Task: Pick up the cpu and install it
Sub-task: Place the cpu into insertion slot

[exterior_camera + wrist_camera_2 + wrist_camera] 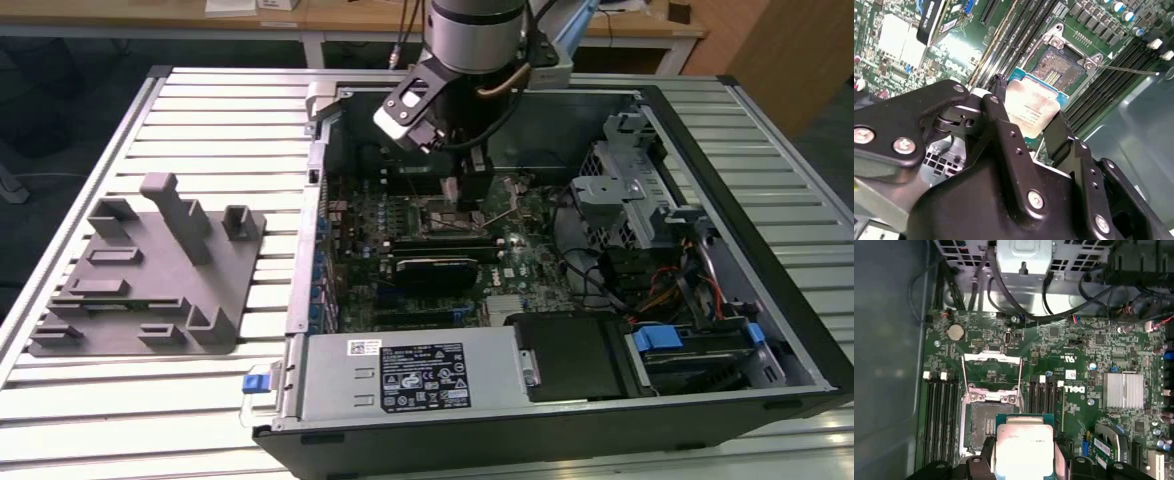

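You're seeing the gripper (pixel 466 198) clamping the cpu (pixel 1024 447) between its fingers (pixel 1006 130), holding it just over the motherboard (pixel 1064 345) near the open socket (pixel 1061 70). Exterior view: grey fixture (pixel 147 285) is sitting at the gripper's 8 o'clock.

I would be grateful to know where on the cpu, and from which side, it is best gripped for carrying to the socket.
I would take it by two opposite edges of its thin rim, coming from above the metal top, as the pincer grips the cpu now. It is a flat square chip held over the open socket, so an edge grip leaves its underside free.
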{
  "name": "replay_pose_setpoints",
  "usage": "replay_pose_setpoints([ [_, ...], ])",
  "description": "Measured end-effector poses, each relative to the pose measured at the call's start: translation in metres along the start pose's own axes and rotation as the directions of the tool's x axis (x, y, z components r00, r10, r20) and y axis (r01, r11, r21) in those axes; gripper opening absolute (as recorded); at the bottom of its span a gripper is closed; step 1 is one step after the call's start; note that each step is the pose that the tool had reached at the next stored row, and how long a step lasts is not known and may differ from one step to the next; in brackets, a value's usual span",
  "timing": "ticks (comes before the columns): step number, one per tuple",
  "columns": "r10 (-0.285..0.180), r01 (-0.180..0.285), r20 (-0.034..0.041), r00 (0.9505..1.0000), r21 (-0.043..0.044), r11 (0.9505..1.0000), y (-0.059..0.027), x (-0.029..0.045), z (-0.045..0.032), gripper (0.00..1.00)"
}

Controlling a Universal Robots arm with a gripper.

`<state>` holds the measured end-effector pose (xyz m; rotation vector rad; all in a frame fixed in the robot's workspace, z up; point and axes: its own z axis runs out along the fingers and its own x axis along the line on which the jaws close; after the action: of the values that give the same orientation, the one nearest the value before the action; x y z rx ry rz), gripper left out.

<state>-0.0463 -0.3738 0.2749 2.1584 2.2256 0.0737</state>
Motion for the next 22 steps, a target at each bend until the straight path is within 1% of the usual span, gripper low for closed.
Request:
replay_pose_setpoints([
  [6, 0.003, -0.003, 0.0002, 1.0000, -0.0001, 1.0000, -0.0006, 0.0002, 0.0098, 0.54],
  [12, -0.013, 0.013, -0.0009, 0.9999, -0.0001, 0.9999, -0.0012, 0.0008, 0.0197, 0.54],
  [14, -0.016, 0.016, -0.0009, 0.9999, 0.0000, 0.9999, -0.0013, 0.0016, 0.0216, 0.54],
  [22, -0.016, 0.016, -0.0010, 0.9999, 0.0000, 0.9999, -0.0014, 0.0132, 0.0298, 0.54],
])
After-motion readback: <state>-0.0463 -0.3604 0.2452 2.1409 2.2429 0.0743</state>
